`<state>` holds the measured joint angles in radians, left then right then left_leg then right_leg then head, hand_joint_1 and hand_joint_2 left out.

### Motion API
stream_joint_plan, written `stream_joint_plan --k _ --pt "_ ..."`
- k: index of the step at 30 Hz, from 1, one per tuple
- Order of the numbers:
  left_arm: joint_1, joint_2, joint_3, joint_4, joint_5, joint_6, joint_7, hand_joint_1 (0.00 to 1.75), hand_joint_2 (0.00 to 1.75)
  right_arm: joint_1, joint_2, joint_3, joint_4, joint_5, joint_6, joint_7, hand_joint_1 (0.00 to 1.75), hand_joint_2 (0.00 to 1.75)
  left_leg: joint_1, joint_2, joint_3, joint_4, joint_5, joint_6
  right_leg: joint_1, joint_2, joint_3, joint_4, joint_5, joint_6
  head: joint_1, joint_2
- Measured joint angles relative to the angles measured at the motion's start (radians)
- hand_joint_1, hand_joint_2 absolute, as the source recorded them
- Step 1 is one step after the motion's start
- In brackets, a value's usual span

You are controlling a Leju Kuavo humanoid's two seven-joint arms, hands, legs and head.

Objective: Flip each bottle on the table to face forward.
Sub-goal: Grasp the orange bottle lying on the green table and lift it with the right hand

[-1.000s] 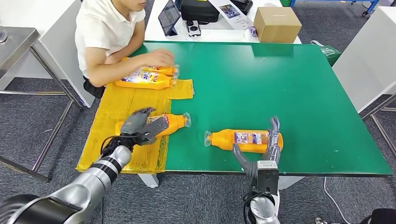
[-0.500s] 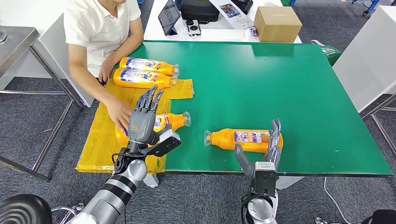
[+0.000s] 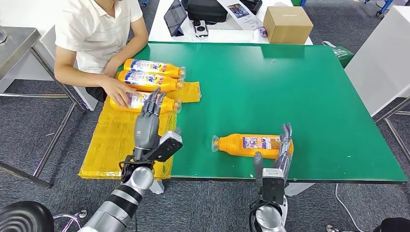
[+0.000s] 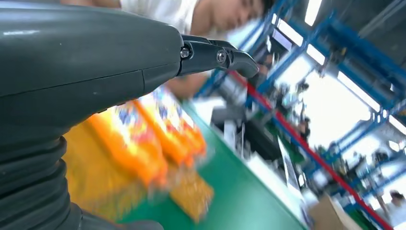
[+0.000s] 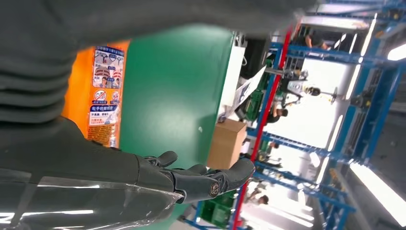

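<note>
Both hands are empty with fingers spread: left hand point(image 3: 146, 126) raised, right hand point(image 3: 282, 153) beside the bottle point(image 3: 249, 145), which needs gripping and rolling next.

Robot test lab / workshop floor, staged data-collection bench

You're looking at a green-topped table point(image 3: 290, 96) on grey carpet tiles point(image 3: 29, 116), white desks around it holding a cardboard box point(image 3: 287, 24), a tablet point(image 3: 174, 17) and a black case point(image 3: 207, 9); a steel bench point(image 3: 14, 43) sits at far left, and the right wrist view shows blue industrial racking point(image 5: 306, 143) under bright strip lights point(image 5: 378, 187)
</note>
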<state>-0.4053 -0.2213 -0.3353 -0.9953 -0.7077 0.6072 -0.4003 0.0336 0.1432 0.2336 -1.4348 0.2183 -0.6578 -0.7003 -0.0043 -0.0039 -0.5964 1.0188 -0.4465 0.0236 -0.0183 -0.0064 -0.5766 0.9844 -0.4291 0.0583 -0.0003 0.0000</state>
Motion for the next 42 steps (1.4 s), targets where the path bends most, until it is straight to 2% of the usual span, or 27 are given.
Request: stream_joint_plan --k 3,5,9,12,15,18,32,42 --pt "0.032 0.0 -0.056 -0.052 0.087 -0.078 0.009 0.0 1.75 -0.006 -0.024 -0.008 0.017 0.126 0.0 0.022 0.0 1.75 0.0 0.0 0.0 0.0 0.0 0.0 0.0 0.0 0.0 0.0 0.0 0.0 0.0 0.0" --pt "0.054 0.001 -0.088 -0.083 0.133 -0.109 0.001 0.0 1.75 -0.021 -0.055 -0.03 0.056 0.293 -0.008 0.066 0.0 1.75 0.0 0.0 0.0 0.0 0.0 0.0 0.0 0.0 0.0 0.0 0.0 0.0 0.0 0.0" --pt "0.074 0.001 -0.135 -0.116 0.181 -0.131 -0.017 0.0 1.75 -0.083 -0.157 -0.092 0.185 0.644 -0.002 0.215 0.0 1.75 -0.002 -0.001 0.0 0.0 0.0 0.001 -0.002 0.0 0.001 -0.001 0.001 0.001 0.0 0.0" --pt "0.085 -0.001 -0.158 -0.129 0.24 -0.163 -0.025 0.0 1.75 -0.139 -0.248 -0.123 0.296 0.763 0.037 0.283 0.0 1.75 -0.003 -0.001 0.0 0.0 0.001 0.002 -0.003 0.0 0.001 -0.001 0.001 0.002 0.0 0.0" --pt "0.099 -0.003 -0.177 -0.145 0.287 -0.199 -0.026 0.0 1.75 -0.169 -0.313 -0.14 0.366 0.798 0.077 0.294 0.0 1.75 -0.003 -0.001 0.0 0.001 0.001 0.002 -0.003 0.0 0.001 -0.001 0.002 0.002 0.0 0.0" --pt "0.105 -0.003 -0.193 -0.161 0.306 -0.214 -0.025 0.0 1.75 -0.175 -0.346 -0.142 0.397 0.834 0.09 0.306 0.0 1.75 -0.003 -0.001 0.0 0.001 0.0 0.002 -0.003 0.0 0.0 -0.001 0.002 0.003 0.0 0.0" --pt "0.105 -0.006 -0.217 -0.182 0.333 -0.256 -0.02 0.0 1.75 -0.168 -0.409 -0.116 0.406 0.931 0.13 0.395 0.0 1.75 -0.003 -0.001 -0.001 0.0 0.001 0.002 -0.003 0.0 0.0 -0.001 0.002 0.002 0.0 0.0" --pt "0.103 -0.018 -0.229 -0.183 0.353 -0.263 -0.023 0.0 1.75 -0.203 -0.425 -0.082 0.425 0.957 0.147 0.394 0.0 1.75 -0.003 -0.001 -0.001 0.0 0.001 0.002 -0.003 0.0 0.0 -0.001 0.002 0.002 0.0 0.0"
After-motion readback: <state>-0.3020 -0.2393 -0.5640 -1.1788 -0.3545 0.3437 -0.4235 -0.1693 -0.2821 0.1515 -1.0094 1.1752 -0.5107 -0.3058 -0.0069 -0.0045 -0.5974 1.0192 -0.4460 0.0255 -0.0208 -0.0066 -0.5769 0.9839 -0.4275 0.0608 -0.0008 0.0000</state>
